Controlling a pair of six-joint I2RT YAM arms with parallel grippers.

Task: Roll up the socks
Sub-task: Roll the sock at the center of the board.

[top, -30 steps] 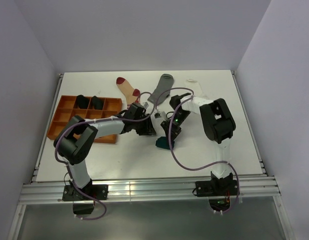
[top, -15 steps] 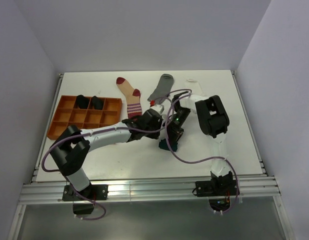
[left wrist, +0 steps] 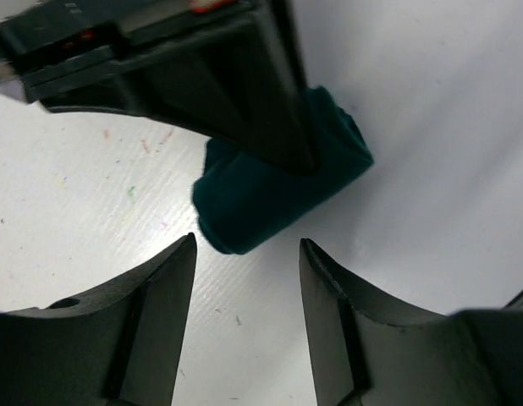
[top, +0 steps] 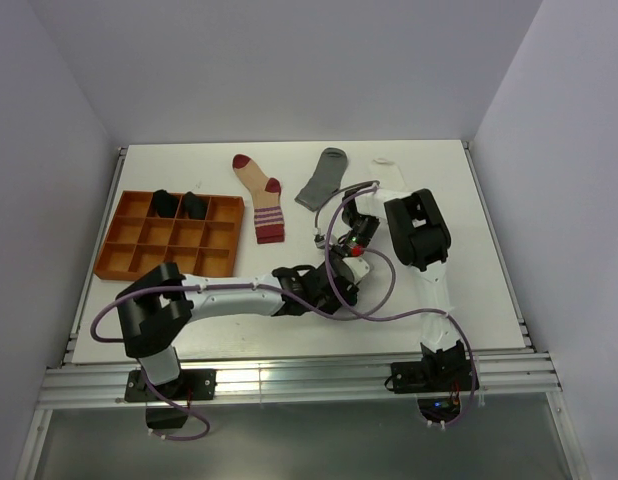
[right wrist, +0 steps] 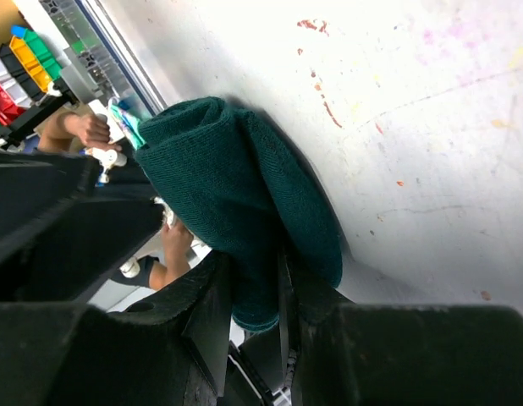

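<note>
One teal sock point(left wrist: 253, 207), rolled, lies on the table point(left wrist: 431, 101); I see my right jaws clamping it, left jaws wide just beside.

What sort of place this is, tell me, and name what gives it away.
Probably a robotics lab test cell: plain white walls box in a white table, two robot arms are bolted to an aluminium rail, and fabric socks lie beside an orange plastic compartment tray.
</note>
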